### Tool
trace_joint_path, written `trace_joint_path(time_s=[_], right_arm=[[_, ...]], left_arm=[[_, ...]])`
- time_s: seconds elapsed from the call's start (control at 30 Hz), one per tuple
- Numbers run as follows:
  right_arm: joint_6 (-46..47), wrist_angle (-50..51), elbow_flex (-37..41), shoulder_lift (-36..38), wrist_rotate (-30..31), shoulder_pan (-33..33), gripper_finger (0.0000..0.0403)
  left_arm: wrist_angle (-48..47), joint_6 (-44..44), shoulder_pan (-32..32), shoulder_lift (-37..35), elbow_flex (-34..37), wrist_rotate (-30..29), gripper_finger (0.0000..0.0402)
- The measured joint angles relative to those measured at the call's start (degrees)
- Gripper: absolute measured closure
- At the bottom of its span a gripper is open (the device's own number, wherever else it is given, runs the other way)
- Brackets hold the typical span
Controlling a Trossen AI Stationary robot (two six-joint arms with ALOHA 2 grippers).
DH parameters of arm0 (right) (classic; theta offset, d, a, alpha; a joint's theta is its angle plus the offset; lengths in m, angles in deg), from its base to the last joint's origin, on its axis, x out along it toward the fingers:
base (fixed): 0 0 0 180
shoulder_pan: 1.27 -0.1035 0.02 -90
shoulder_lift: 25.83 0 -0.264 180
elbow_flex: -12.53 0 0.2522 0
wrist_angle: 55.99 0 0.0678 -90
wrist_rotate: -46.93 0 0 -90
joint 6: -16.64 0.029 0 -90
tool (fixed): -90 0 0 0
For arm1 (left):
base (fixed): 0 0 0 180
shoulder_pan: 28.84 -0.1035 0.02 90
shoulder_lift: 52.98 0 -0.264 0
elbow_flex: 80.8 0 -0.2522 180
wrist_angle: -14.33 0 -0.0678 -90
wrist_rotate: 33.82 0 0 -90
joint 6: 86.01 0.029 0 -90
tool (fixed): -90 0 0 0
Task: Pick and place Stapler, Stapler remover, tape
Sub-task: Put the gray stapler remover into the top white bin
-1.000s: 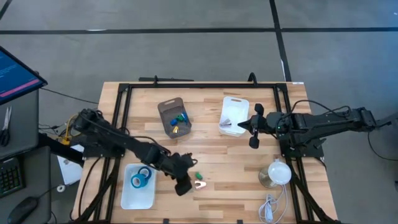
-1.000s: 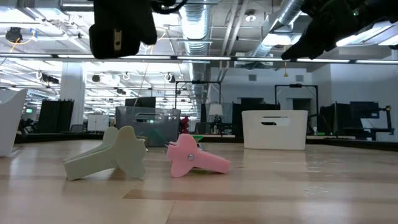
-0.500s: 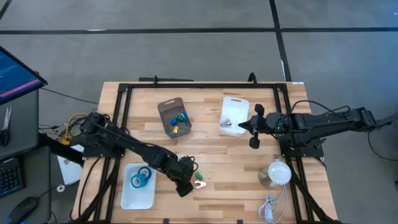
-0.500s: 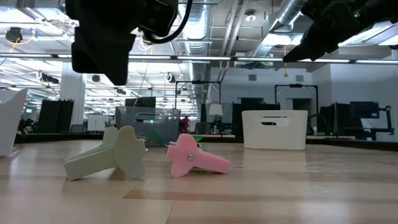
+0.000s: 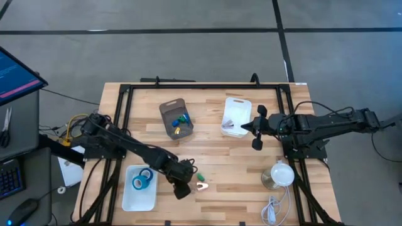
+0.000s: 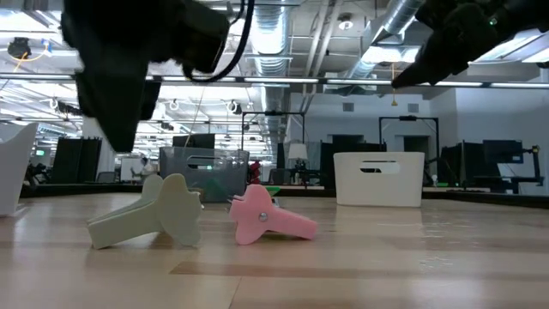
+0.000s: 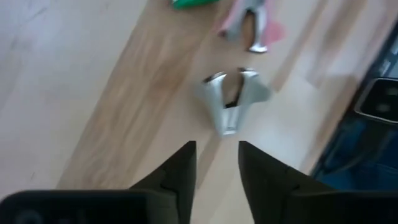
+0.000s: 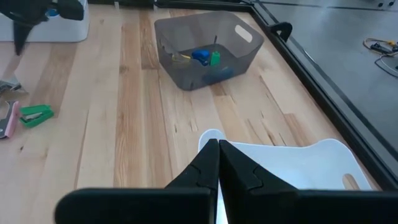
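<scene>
Your left gripper [image 7: 216, 163]: fingers parted, holding nothing | pale staple remover [image 7: 231, 103] on table just ahead of the tips | right gripper [image 8: 218, 163]: pinched closed, empty, over white bin [image 8: 298, 163]

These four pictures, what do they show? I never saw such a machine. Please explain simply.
It is a robot with two dark arms at a wooden table. One picture looks down from above, one looks level across the tabletop, and two come from cameras on the wrists. The left tool hangs open over a pale staple remover and holds nothing. The right tool is shut, empty, over a white bin. A grey bin holds small items. A white tray holds blue tape.
</scene>
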Motion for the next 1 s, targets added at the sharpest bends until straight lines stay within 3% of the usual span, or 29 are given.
trace_joint_path(time_s=[0.17, 0.37, 1.0], right_arm=[[0.00, 0.76, 0.00, 0.00, -0.02, 0.00, 0.0403], [0.00, 0.76, 0.00, 0.00, -0.01, 0.00, 0.0403], [0.00, 0.74, 0.00, 0.00, -0.02, -0.01, 0.0403]], left_arm=[[4.80, -0.43, -0.26, 0.00, 3.25, -0.49, 0.0267], [11.72, -0.42, -1.09, 0.00, 5.68, -2.31, 0.0265], [15.38, -0.45, -1.25, 0.98, 7.42, -2.97, 0.0270]])
